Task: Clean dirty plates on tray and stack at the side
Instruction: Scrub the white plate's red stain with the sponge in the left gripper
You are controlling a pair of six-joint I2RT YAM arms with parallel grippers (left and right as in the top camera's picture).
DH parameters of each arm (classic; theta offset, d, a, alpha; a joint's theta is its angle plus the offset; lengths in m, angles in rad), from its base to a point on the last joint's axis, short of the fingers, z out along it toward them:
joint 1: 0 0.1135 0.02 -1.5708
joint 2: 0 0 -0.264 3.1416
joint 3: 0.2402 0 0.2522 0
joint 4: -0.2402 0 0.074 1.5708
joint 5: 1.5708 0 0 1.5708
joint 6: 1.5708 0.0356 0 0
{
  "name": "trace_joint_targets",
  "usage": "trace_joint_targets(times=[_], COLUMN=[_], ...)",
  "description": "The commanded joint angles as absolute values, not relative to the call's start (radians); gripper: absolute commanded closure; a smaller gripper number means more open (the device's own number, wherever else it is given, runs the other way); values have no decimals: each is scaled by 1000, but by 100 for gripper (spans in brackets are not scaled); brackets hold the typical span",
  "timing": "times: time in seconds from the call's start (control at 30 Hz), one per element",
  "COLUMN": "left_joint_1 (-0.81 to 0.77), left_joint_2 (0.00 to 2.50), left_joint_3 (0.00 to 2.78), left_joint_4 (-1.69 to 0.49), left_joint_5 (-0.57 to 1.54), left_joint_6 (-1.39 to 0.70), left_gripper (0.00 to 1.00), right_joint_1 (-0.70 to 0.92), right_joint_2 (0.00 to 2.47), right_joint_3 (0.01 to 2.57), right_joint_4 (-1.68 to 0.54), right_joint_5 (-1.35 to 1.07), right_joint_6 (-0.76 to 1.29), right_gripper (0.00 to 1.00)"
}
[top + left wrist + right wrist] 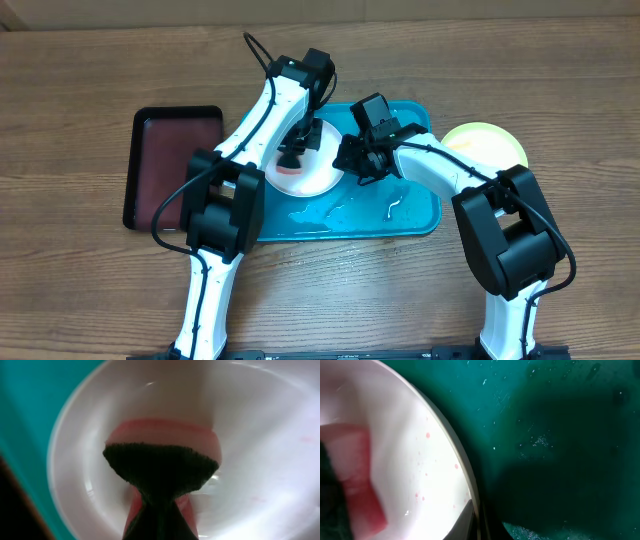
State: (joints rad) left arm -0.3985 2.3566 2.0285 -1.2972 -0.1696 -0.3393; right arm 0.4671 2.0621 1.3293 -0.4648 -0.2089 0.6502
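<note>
The left gripper (292, 155) clamped a sponge (162, 455) on the white plate (312, 180); the right gripper (349, 166) pinched its right rim, the best hold: probably light, stiff, slippery

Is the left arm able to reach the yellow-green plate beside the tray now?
Probably not easily: the right arm lies between it and the yellow-green plate, and the left claw holds a sponge on the white plate.
</note>
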Motion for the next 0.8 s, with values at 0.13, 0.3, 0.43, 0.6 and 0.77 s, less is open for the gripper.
trace_joint_targets(times=[0.13, 0.3, 0.43, 0.6, 0.77], left_joint_1=[-391, -393, -393, -392, -392], left_joint_2=[2347, 2347, 2347, 2347, 2347], left_joint_3=[2032, 2032, 2032, 2032, 2032], left_joint_4=[-1342, -1287, -1276, -1279, -1365], left_joint_5=[-323, -87, 101, -77, -361], left_joint_6=[-546, -270, -70, -246, -622], left_gripper=[96, 96, 96, 96, 96], right_joint_1=[466, 466, 466, 466, 466], right_joint_2=[2075, 2075, 2075, 2075, 2075], right_joint_3=[1329, 1329, 1329, 1329, 1329], right_joint_4=[-473, -473, -473, -473, -474], right_joint_5=[-180, -180, -181, -181, -180], right_joint_6=[643, 643, 643, 643, 643], right_gripper=[96, 96, 96, 96, 96])
